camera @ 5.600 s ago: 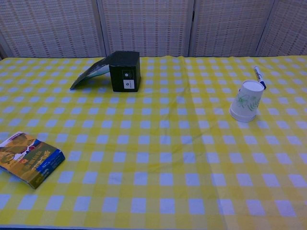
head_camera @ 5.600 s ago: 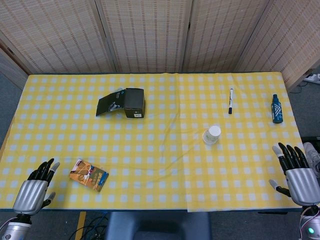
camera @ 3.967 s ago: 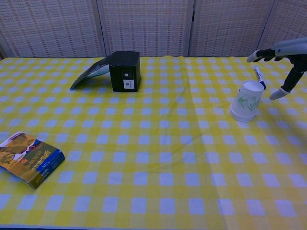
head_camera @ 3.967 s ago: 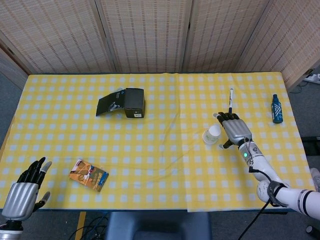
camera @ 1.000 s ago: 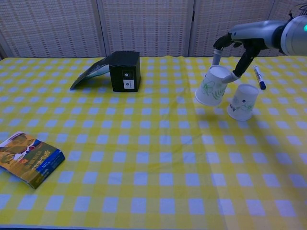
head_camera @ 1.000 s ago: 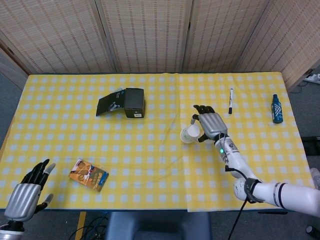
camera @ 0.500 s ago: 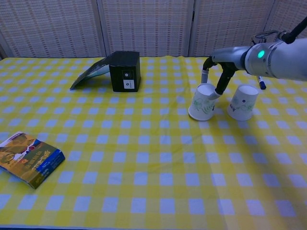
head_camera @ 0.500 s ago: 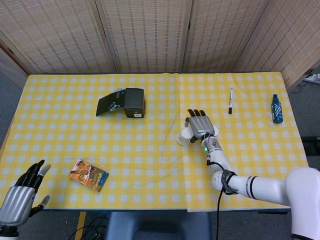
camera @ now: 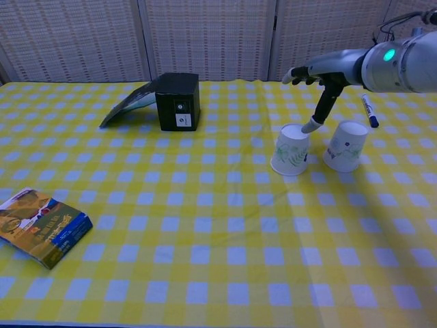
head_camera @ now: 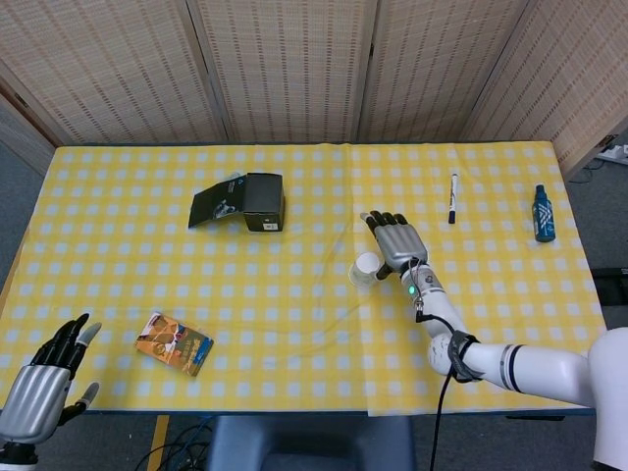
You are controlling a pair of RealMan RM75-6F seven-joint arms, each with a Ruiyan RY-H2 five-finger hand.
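Two paper cups now stand upside down side by side: the right hand (camera: 315, 87) has just set the left cup (camera: 290, 149) down beside the other cup (camera: 345, 146) and spread open (thumb tip barely grazing it), empty; separating looks done.

Head cam overhead, chest cam low.

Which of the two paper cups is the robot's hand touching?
The left cup, with green leaf print; the right hand's thumb rests on its top. The other cup stands apart, untouched.
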